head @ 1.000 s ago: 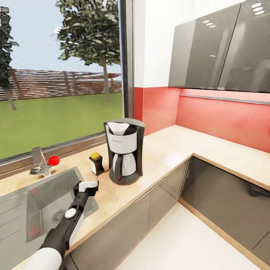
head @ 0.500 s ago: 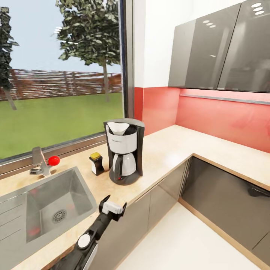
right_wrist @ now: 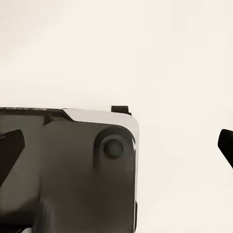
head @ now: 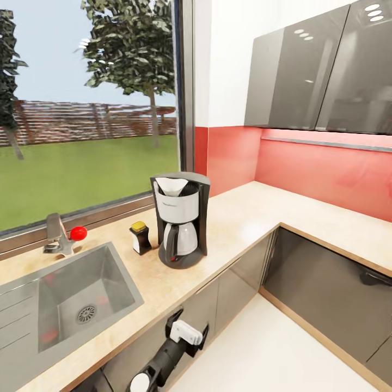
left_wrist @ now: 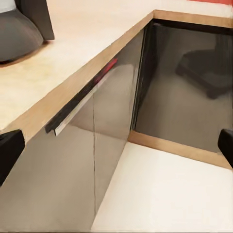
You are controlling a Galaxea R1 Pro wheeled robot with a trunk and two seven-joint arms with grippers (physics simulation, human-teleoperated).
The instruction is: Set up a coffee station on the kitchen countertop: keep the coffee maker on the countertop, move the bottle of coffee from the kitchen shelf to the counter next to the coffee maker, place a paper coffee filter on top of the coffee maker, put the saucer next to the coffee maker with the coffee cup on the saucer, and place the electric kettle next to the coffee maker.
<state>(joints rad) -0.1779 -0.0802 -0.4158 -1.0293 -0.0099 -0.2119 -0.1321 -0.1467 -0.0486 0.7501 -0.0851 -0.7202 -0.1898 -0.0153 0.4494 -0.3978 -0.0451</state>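
Observation:
The black and white coffee maker [head: 181,220] stands on the beige countertop [head: 245,218] by the window. A white paper filter [head: 173,187] sits in its top. Just to its left is a small dark bottle with a yellow lid [head: 141,237]. My left gripper [head: 188,332] hangs below the counter's front edge, before the grey cabinet doors, open and empty. In the left wrist view its fingertips [left_wrist: 9,150] sit wide apart at the frame's sides, with the coffee maker's base [left_wrist: 19,29] in a corner. My right gripper [right_wrist: 116,145] is open over pale floor, above part of my own body [right_wrist: 87,170].
A steel sink [head: 81,294] is set in the counter at the left, with a faucet [head: 57,234] and a red knob [head: 78,233]. The counter turns a corner to the right under glossy wall cabinets [head: 321,71]. White floor [head: 283,354] lies between the lower cabinets.
My left arm has dropped from beside the sink, moving right and down past the counter's edge to in front of the cabinets. The things on the counter have not moved.

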